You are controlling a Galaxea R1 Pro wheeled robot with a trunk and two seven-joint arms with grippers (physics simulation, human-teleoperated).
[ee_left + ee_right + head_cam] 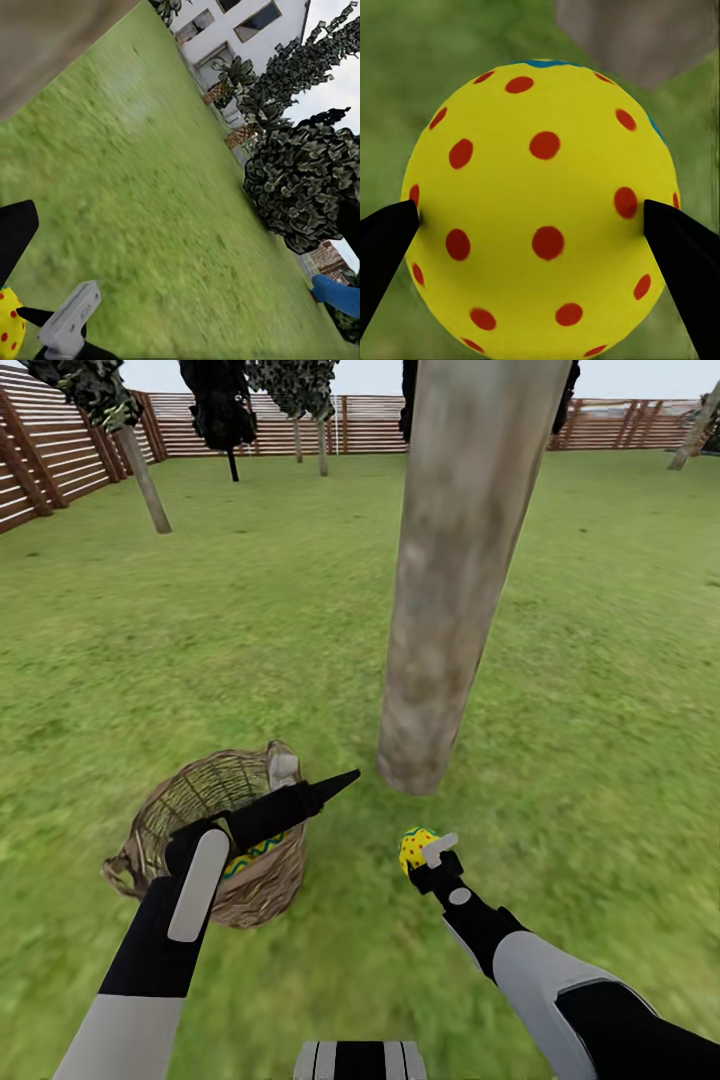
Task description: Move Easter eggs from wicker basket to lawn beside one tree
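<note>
The thick grey-brown tree (450, 580) stands just ahead, its base on the lawn (250, 620). The wicker basket (170, 810) sits left of that base. My left gripper (340, 780) reaches across the basket's rim toward the trunk, open and empty, with two black fingers (15, 236) showing in the left wrist view. Under that arm, part of an Easter egg (262, 850) with a zigzag band shows inside the basket; how many lie there is hidden. My right gripper (425, 852) is shut on a yellow red-dotted egg (544, 142), held low near the trunk's foot.
A brown slatted fence (60, 450) rings the garden, with a thin leaning tree (145, 480) at the left and dark narrow trees (225, 410) at the back. The left wrist view shows a white house (240, 30) and a leafy bush (300, 187). Open grass lies right of the trunk.
</note>
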